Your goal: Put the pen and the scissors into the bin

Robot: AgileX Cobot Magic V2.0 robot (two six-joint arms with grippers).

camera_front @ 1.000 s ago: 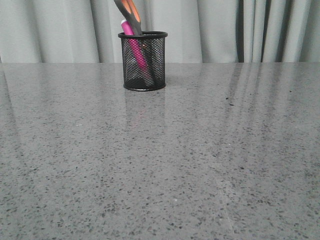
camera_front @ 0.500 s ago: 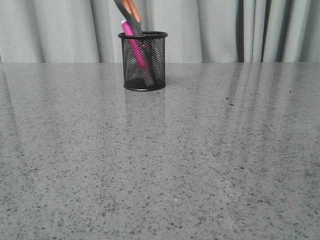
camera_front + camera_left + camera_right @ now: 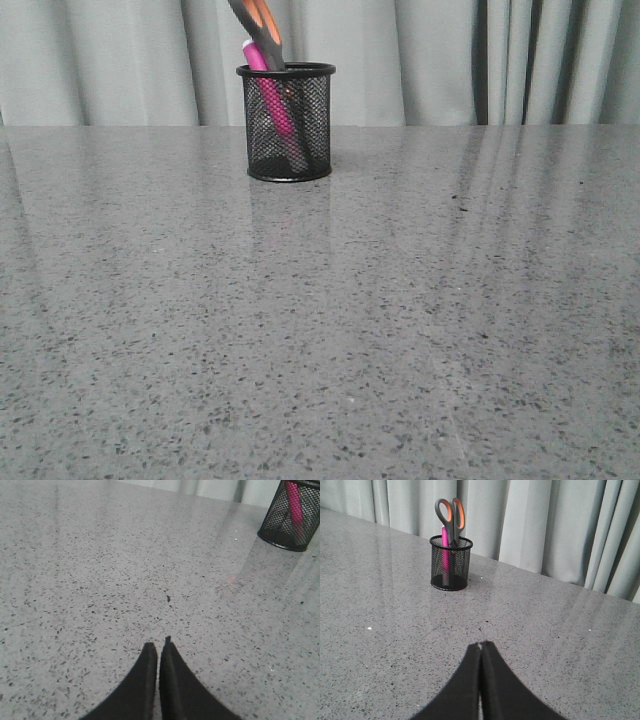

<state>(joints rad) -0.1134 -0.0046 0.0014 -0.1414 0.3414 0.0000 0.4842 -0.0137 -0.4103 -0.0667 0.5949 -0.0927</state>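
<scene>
Pen (image 3: 268,92) and scissors (image 3: 450,516) both sit in the bin (image 3: 287,122) at the desk's (image 3: 400,320) far side. Left pincer (image 3: 158,652) and right pincer (image 3: 480,652) are pressed together, empty, well away. Only risk I'd guess: the top-heavy scissors tipping the bin if bumped.

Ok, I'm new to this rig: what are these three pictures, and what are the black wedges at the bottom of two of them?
One camera faces forward over the grey table; the other two sit on the robot's wrists. The black wedges are its hands: the left hand and right hand, both shut and holding nothing. On the table stands the bin, a black mesh cup. Inside it lean the pink pen and the scissors, handles sticking out the top.
</scene>
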